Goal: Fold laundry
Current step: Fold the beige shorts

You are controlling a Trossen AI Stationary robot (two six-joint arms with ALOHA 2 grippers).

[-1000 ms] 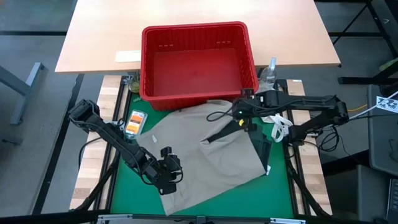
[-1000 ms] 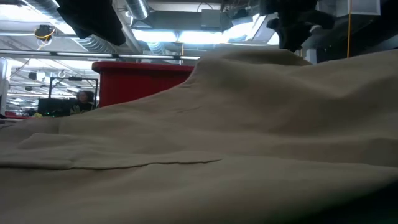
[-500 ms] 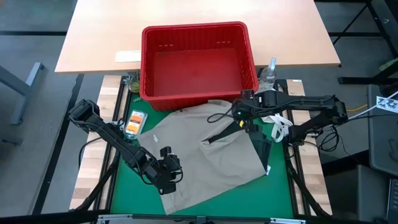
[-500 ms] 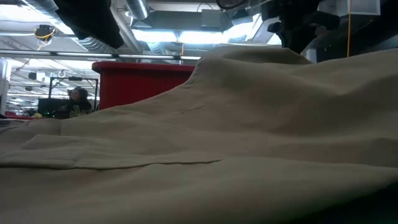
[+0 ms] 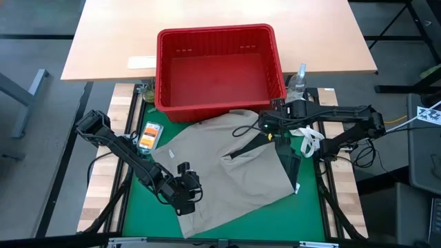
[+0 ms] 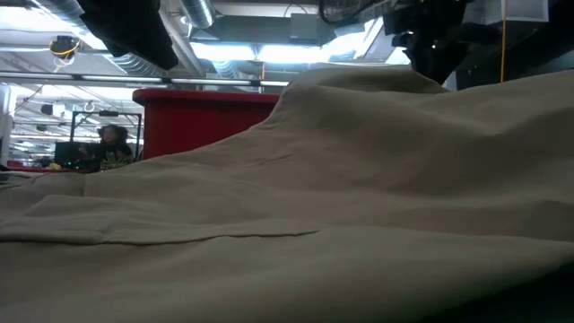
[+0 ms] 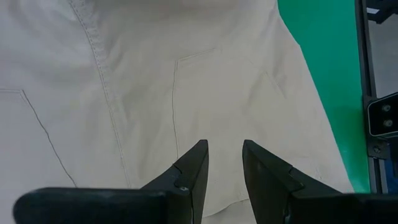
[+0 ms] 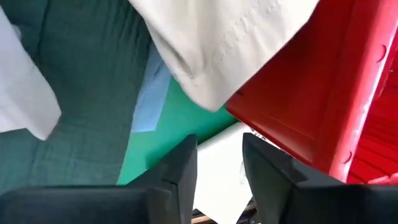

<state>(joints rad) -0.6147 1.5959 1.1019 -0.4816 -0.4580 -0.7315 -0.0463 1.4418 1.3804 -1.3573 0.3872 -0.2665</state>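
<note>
A beige khaki garment lies spread on the green mat, and its far edge lies against the red basket. My left gripper stands open over the garment's near left part, with nothing between its fingers. My right gripper stands open by the garment's far right edge, close to the basket, and also holds nothing. A dark olive green piece lies partly under the garment's right side. A strip of light blue cloth shows beside it.
The red basket stands at the mat's far edge, its wall right beside my right gripper. A white cloth lies at the right, a small orange pack at the left and a spray bottle by the basket's right corner.
My right gripper has tipped a little where it stands, by the garment's far right edge. The beige garment lies as it did.
</note>
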